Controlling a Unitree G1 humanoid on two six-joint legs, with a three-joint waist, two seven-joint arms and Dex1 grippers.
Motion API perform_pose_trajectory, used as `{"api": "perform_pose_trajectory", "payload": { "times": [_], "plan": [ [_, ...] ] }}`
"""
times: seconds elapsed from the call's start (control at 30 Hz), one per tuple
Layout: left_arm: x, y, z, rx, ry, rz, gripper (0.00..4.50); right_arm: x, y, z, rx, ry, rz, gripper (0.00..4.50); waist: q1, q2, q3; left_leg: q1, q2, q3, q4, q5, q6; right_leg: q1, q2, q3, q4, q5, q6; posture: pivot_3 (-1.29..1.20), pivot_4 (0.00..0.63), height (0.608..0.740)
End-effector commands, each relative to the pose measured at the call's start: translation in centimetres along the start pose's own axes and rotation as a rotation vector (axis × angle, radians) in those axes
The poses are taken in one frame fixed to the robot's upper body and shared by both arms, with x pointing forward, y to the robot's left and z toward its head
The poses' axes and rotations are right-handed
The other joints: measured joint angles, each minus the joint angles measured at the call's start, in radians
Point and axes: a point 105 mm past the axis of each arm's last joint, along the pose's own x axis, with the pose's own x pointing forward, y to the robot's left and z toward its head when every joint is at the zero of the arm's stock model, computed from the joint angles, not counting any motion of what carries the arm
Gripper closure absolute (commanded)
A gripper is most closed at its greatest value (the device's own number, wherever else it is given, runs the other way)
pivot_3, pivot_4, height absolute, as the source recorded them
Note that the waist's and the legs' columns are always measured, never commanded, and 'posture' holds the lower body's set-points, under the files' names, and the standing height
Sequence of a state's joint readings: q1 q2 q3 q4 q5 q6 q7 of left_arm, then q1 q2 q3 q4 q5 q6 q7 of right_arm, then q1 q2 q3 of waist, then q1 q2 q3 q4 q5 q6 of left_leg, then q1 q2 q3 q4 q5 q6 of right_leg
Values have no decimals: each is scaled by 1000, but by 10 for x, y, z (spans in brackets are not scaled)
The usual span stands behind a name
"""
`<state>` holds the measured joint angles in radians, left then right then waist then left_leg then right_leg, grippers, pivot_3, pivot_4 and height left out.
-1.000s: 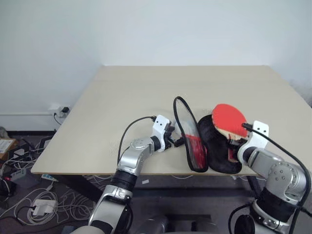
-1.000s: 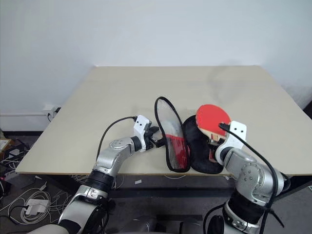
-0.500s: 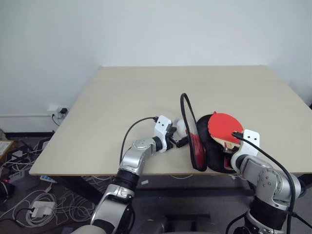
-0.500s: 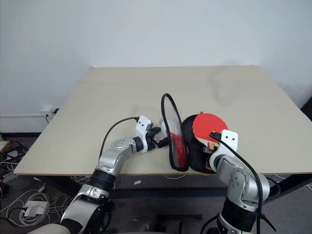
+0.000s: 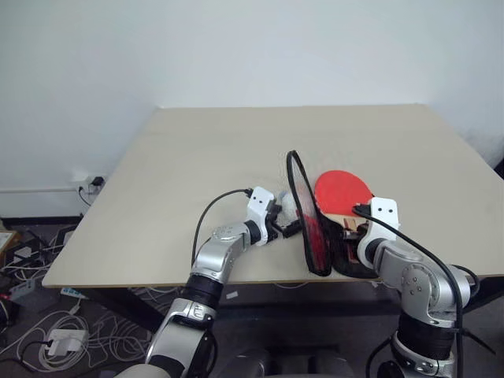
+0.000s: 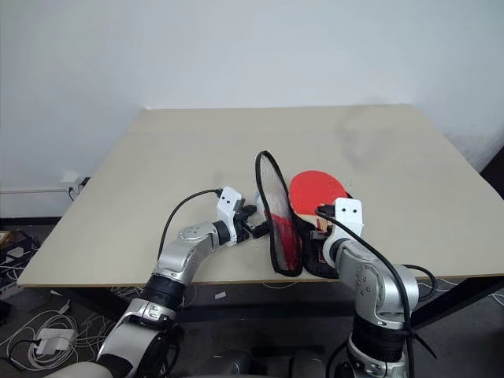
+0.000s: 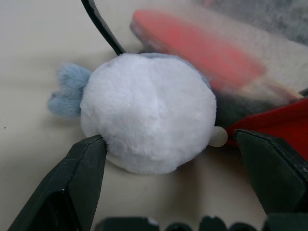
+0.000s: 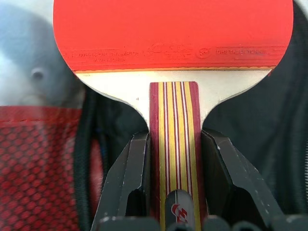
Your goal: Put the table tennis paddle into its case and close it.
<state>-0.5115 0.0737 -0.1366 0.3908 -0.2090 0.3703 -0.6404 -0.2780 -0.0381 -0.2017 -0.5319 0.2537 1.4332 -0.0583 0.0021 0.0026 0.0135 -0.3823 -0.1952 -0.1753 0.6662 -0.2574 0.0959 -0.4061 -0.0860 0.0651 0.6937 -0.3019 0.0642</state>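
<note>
On the near part of the beige table [image 5: 236, 150] the case [image 5: 311, 236] lies unzipped, its lid flap standing up on edge with the black zipper rim arcing above it and the black-lined lower half spread flat beside it toward the robot's right. The right gripper [image 8: 172, 168] is clamped on the striped wooden handle of the table tennis paddle [image 8: 172, 33] — one black finger presses each side of the handle, and the red rubber face is turned up. In the head views the paddle's round blade [image 5: 342, 191] hovers or rests over the far part of the open lower half, close beside the upright flap; whether it touches the lining cannot be told. Through the right wrist view the red mesh-patterned inside of the flap shows beside the handle, with black lining under the blade. The left gripper [image 7: 171, 159] has its fingers spread wide on the outer side of the flap, away from the paddle. Between those fingers sits a small white plush toy [image 7: 149, 115] with a pale blue tuft — one finger [image 7: 86, 168] touches or nearly touches its side, the other stands clear of it, next to the red edge of the case. The plush rests on the table just beside the flap's outer face. A black cable runs along each forearm.
</note>
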Motion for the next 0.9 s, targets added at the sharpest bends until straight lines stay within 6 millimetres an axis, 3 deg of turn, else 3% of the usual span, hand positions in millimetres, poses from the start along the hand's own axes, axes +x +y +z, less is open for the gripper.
{"api": "perform_pose_trajectory", "payload": {
  "times": [0.03,0.33,0.77,0.9],
  "plan": [
    [-3,0,17,32,-57,3,0,1,-5,0,10,-17,-16,3397,0,0,0,0,0,0,0,0,0,0,0,0,0,0,0,0,0,716],
    [-4,2,17,34,-55,11,0,-2,-24,-6,66,-14,-66,3397,0,0,0,0,0,0,0,0,0,0,0,0,0,0,0,0,0,716],
    [0,0,20,41,-57,-5,0,0,-18,-19,53,7,-74,3397,0,-1,-1,1,0,0,0,0,0,1,0,0,0,0,0,0,0,716],
    [1,0,20,47,-55,-6,0,-1,-16,-17,47,-5,-65,2024,-1,-1,-1,1,0,0,0,0,0,1,0,0,0,0,0,0,0,716]
  ]
}}
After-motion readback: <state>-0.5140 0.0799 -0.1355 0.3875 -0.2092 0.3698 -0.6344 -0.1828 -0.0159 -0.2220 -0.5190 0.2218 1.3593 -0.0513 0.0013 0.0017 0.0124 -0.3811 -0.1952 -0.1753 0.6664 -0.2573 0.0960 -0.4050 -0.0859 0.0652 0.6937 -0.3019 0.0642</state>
